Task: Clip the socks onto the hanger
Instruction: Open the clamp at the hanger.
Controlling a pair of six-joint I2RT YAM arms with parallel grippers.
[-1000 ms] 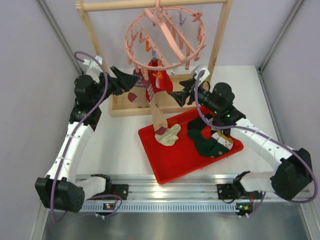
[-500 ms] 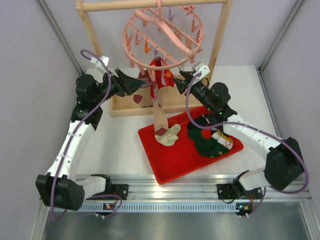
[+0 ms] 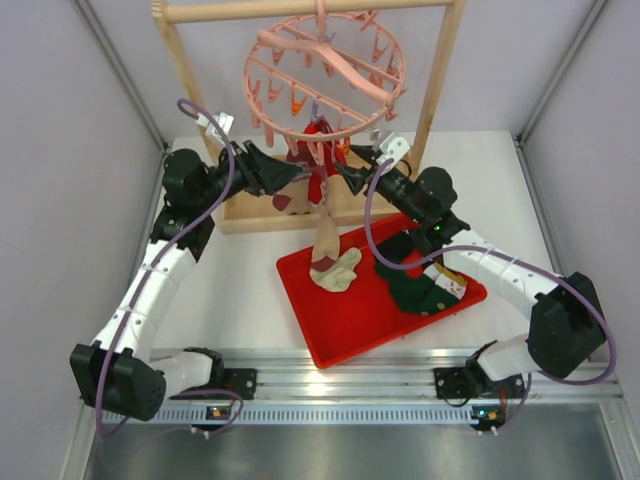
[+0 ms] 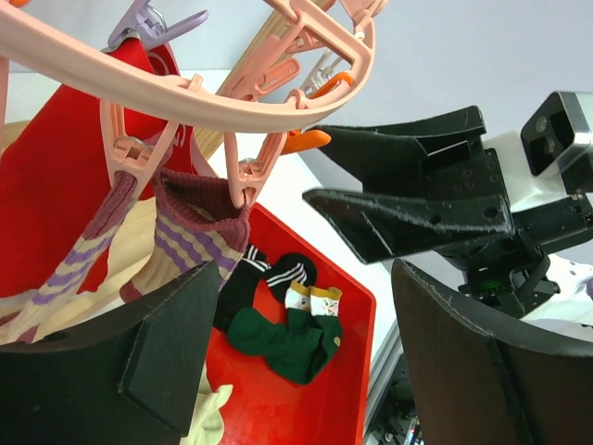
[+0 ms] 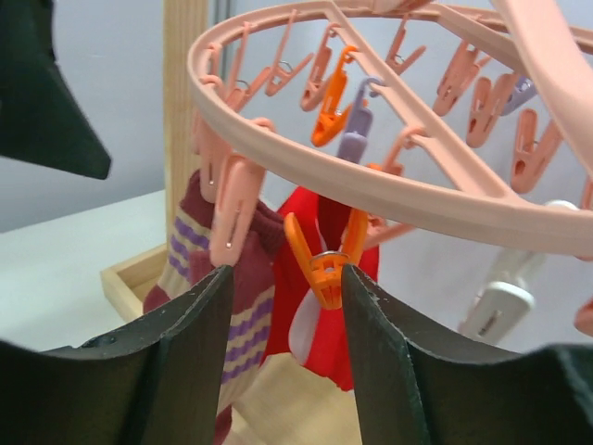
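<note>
The pink hanger (image 3: pixel 322 72) hangs from a wooden rack. A tan sock with a purple striped cuff (image 4: pixel 193 234) hangs from a pink peg (image 4: pixel 246 171), next to a red sock (image 3: pixel 318 168) on a purple peg. My left gripper (image 3: pixel 297 172) is open just below the ring, with the cuff above its left finger (image 4: pixel 139 362). My right gripper (image 3: pixel 343 172) is open, with an orange peg (image 5: pixel 324 264) between its fingers. The cuff (image 5: pixel 239 269) and the red sock (image 5: pixel 326 320) hang behind that peg. Cream (image 3: pixel 338 270), dark green (image 3: pixel 415 287) and black striped (image 4: pixel 278 272) socks lie in the tray.
The red tray (image 3: pixel 350 325) sits in the middle of the white table. The wooden rack's base (image 3: pixel 250 212) and posts (image 3: pixel 437 90) stand behind the grippers. My two grippers face each other closely under the ring.
Both grippers have risen and closed in under the ring. The ring has turned a little in place. The right gripper's fingers now flank the orange peg.
</note>
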